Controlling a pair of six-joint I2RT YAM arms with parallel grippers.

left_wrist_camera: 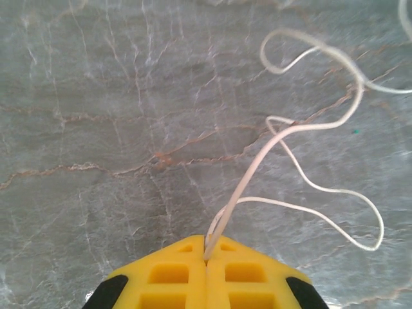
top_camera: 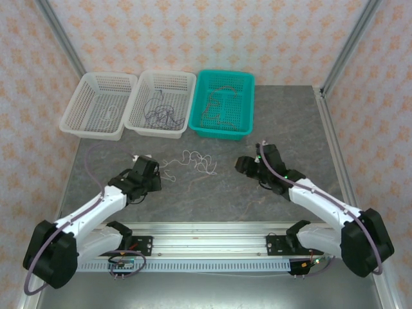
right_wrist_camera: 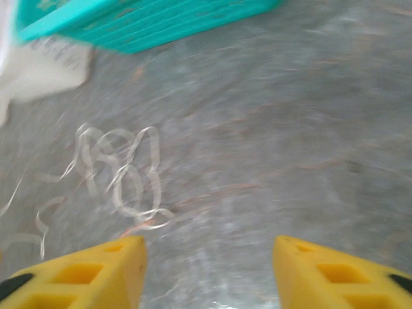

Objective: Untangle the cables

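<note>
Left gripper (left_wrist_camera: 206,250) pinches the white cable (left_wrist_camera: 257,164) partway along, right gripper (right_wrist_camera: 209,251) hangs open, so next I should grab the loops (right_wrist_camera: 122,174) and pull.

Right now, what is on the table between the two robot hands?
A white cable, in loose loops, as the top view shows. The left gripper pinches it partway along; bare table separates it from the open right gripper.

At the far edge of the grey marbled tabletop (top_camera: 212,199) three baskets stand in a row: a white basket (top_camera: 90,129) at the left, a second white basket (top_camera: 154,131) touching it, and a teal basket (top_camera: 219,132) at the right.
</note>
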